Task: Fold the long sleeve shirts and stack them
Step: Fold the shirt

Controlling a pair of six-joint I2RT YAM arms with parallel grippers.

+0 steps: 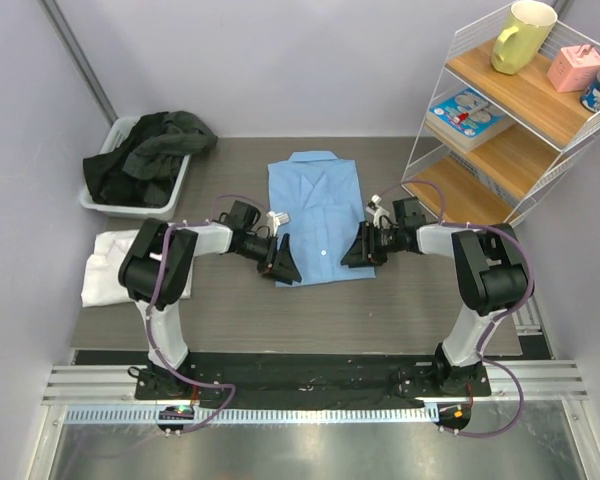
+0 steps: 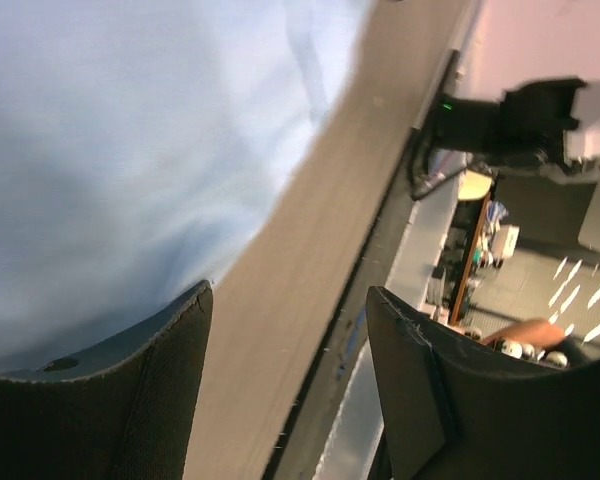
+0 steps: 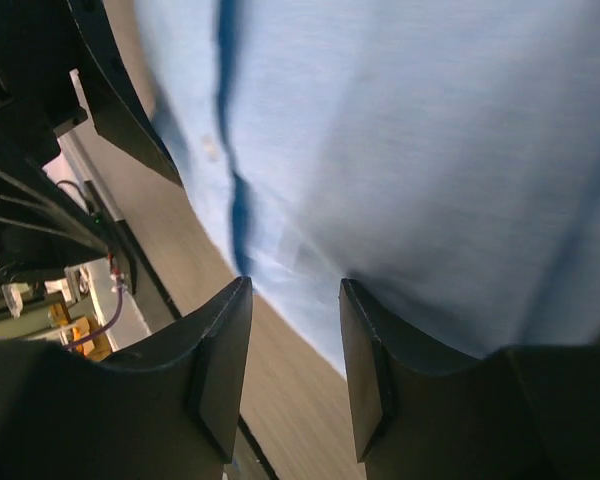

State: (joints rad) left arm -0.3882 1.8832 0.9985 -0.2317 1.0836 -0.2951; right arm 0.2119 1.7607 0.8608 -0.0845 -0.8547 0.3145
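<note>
A folded light blue shirt [image 1: 315,215] lies in the middle of the table [image 1: 230,300], and a white shirt [image 1: 108,268] lies at its left edge. A grey bin [image 1: 130,207] behind the white shirt holds dark clothes [image 1: 150,150]. The left gripper [image 1: 280,262] and right gripper [image 1: 362,245] flank the blue shirt's near corners, jaws parted, holding nothing.

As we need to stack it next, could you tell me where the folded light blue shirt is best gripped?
Probably at its two near corners, one per gripper, coming in low from either side. The light blue shirt lies flat, a folded rectangle wider than either gripper, and the open left gripper and right gripper flank those corners.
</note>
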